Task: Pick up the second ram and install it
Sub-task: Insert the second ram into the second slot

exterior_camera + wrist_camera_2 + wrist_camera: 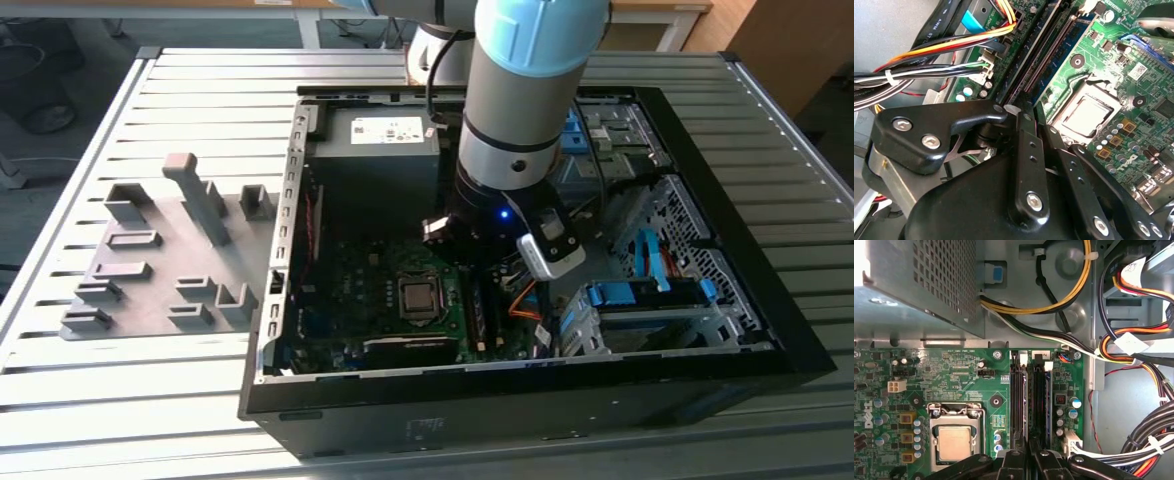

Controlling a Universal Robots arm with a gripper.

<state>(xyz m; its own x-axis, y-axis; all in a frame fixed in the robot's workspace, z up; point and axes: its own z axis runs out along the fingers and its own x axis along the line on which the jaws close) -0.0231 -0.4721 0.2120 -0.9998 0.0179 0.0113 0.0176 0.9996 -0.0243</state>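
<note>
**End effector down over the memory slots inside the open case**

Your arm reaches down into the open PC case [667, 330], which lies on the slatted desk [200, 70]. In the exterior view the end effector [497, 262] sits low over the green motherboard [360, 280], just beside the processor socket [420, 297] on the exterior view's right.

In both wrist views its black fingers [1026, 150] stand close together, right over the long black slot rails [1018, 405]. You cannot tell from these views whether the second ram is clamped between them; no green strip can be made out there.

Bundled cables [1149, 435] run beside the slots. On the exterior view's left, the grey holder blocks [167, 260] stand on the desk, right beside the case.
</note>
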